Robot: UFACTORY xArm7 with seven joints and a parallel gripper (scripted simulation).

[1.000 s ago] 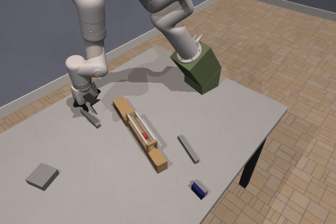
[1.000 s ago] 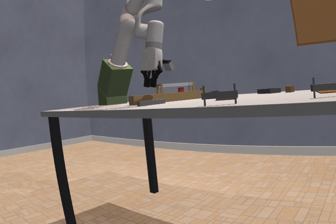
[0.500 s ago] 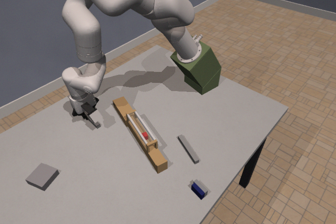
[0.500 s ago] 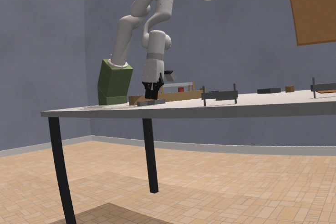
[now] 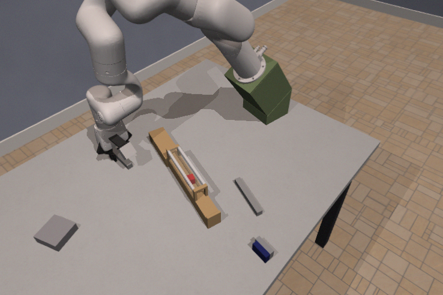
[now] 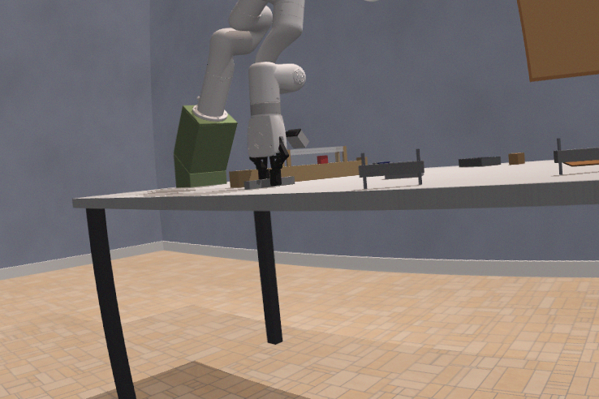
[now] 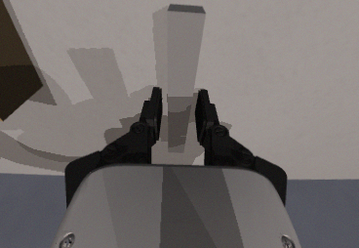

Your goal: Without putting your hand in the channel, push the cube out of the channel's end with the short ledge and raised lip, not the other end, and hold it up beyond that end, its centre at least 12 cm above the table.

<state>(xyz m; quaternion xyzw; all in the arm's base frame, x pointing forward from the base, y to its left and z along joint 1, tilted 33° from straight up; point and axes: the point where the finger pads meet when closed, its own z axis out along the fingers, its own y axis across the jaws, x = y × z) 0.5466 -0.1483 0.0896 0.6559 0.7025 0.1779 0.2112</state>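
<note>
One table (image 5: 322, 134): holds everything; the task is at an early stage, nothing pushed or lifted.
Arm (image 5: 107, 45): bent over from the green base (image 5: 272, 95), wrist down at the table's far left, well apart from the channel.
Channel (image 5: 210, 214): wooden, long, a ledge at each end; a raised frame stands at the near end; which ledge is shorter is hard to tell.
Stick (image 5: 125, 161): grey bar flat on the table under the wrist, likely the pushing tool; not yet lifted.
Gripper (image 7: 178, 101): down at table level, fingers part-open and astride the stick's far end, not clamped on it.
Cube (image 5: 191, 177): red, inside the channel between the white rails, close to the framed near end.
Left: close on the stick, carry it to the channel, push the cube out of the right end, then grasp and raise it.
</note>
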